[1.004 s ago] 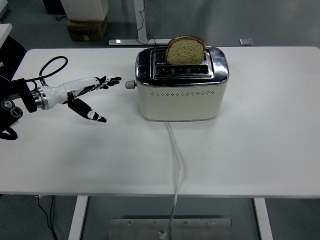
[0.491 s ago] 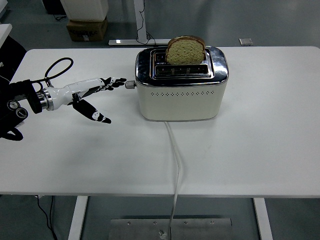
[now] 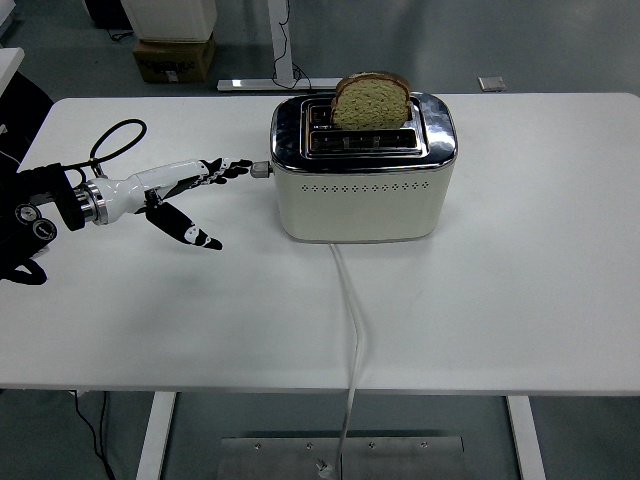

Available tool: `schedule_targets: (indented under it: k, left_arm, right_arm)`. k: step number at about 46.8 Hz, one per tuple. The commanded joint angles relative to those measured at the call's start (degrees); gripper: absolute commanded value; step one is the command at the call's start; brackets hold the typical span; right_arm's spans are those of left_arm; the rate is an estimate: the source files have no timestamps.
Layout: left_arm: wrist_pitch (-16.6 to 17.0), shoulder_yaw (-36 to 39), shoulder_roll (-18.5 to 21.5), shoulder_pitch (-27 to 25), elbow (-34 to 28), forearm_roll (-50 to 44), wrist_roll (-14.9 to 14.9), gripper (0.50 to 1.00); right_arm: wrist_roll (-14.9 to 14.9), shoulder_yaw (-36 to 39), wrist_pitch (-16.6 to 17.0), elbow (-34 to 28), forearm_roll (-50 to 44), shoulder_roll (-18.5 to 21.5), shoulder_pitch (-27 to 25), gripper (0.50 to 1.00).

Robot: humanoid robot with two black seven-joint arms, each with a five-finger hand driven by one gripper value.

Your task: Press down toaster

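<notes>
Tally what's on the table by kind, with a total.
Toaster: 1
Bread slice, upright in the toaster's back slot: 1
Lever knob on the toaster's left end: 1
Power cord running off the near edge: 1
Robot hand, the left hand, fingers spread, reaching toward the knob: 1
Total: 5

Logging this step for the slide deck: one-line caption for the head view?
Left hand, fingers extended, reaches the lever on the cream toaster; a bread slice stands in its slot.
</notes>
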Motion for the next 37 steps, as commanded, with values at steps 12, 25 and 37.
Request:
schedule_targets:
  k: [12,25,37]
  left_arm:
    - [0.1,0.1,-0.5,0.2,0.3,0.0,0.1,1.0]
    - [0.3,0.1,-1.2,0.4,0.9,-0.2,0.1,1.0]
    - [0.3,0.1,-2.1,0.6,2.1,-0.2,0.1,1.0]
  right_arm:
    - [0.0,0.0,0.1,0.0,0.0,0.0,0.0,1.0]
    - [0.0,0.0,0.0,0.0,0.0,0.0,0.0,1.0]
    - [0.0,0.0,0.0,0.0,0.0,0.0,0.0,0.998]
